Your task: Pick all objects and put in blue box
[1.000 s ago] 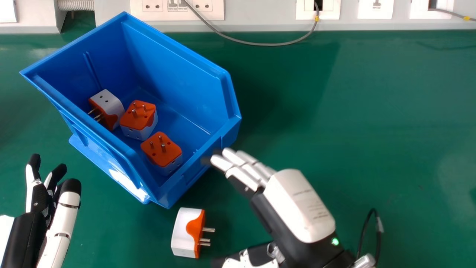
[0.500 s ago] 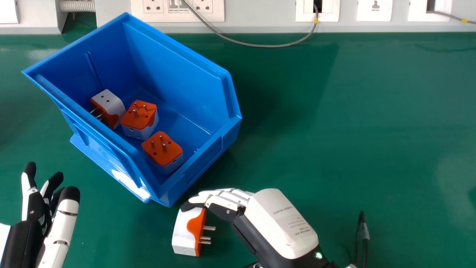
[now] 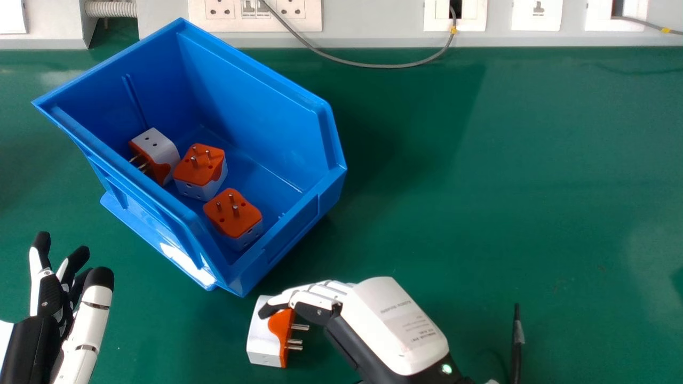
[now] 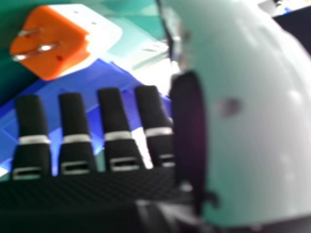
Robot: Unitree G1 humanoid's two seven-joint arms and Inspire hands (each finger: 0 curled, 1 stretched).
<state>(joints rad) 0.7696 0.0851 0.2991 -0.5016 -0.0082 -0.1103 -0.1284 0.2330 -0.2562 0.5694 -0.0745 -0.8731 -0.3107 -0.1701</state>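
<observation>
1. The right hand [image 3: 395,325] is held over the tabletop [image 3: 480,186], with its fingers [image 3: 320,293] relaxed and slightly bent; nothing is grasped by them.
2. One loose plug [image 3: 262,333] is placed on the tabletop at the right hand's fingertips and is partly covered by them in the head view. Whether it is touched cannot be told. Its metal pins are pointed to the right, on the side where the hand is held.
3. In the right hand view, the loose plug is seen beyond the fingertips, with its orange face and pins exposed.
4. The box [image 3: 251,101] is set beyond the right fingers and to their left, with its open top turned up.
5. Three plugs are held in the box, all farther away than the right fingers: the nearest [image 3: 235,213], the middle one [image 3: 200,168] and the leftmost [image 3: 160,152]. The first two are laid with their pins up; the leftmost is tipped on its side.
6. The left hand [image 3: 50,320] is kept apart, left of the loose plug, with its fingers released.
</observation>
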